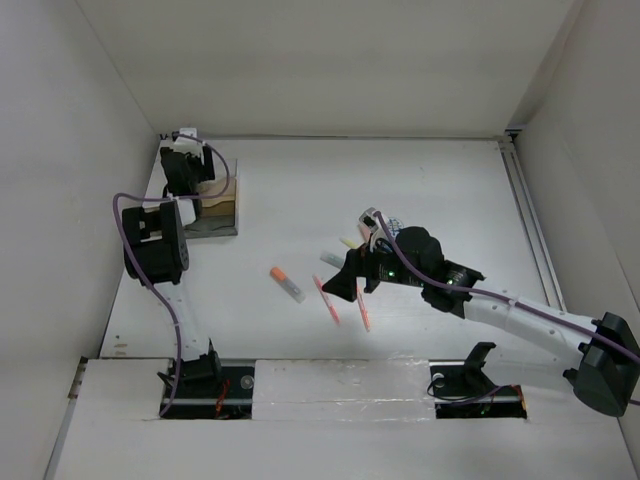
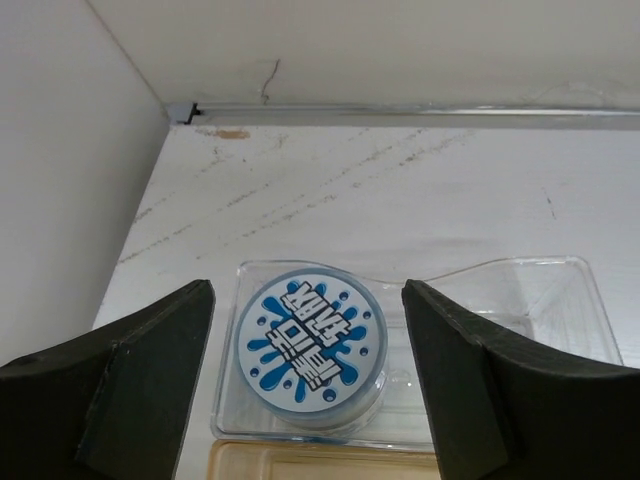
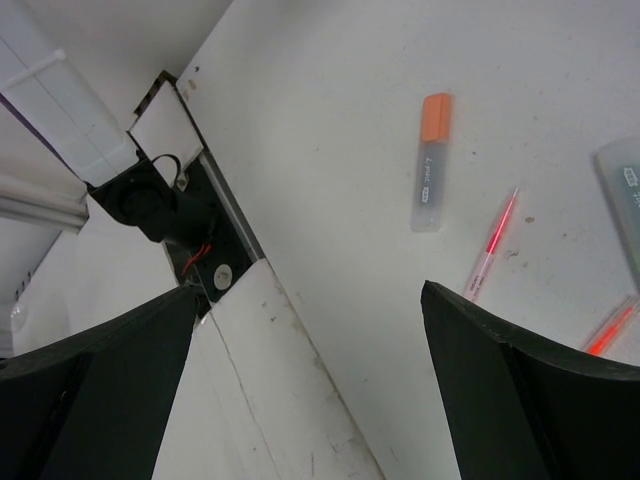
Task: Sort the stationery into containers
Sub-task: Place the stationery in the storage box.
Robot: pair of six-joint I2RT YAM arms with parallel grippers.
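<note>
The blue-and-white cylinder (image 2: 311, 345) lies in a clear tray (image 2: 552, 290) between the left hand's (image 2: 307, 298) spread fingers, untouched; the right hand (image 3: 308, 295) gapes too.

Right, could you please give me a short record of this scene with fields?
left end effector: open, fingers either side of the blue-and-white disc, not touching it
disc position: lying flat in a clear tray
right end effector: open, above the table, holding nothing
loose on table: orange-capped marker, pink-red pens
task state: pens not yet sorted
</note>
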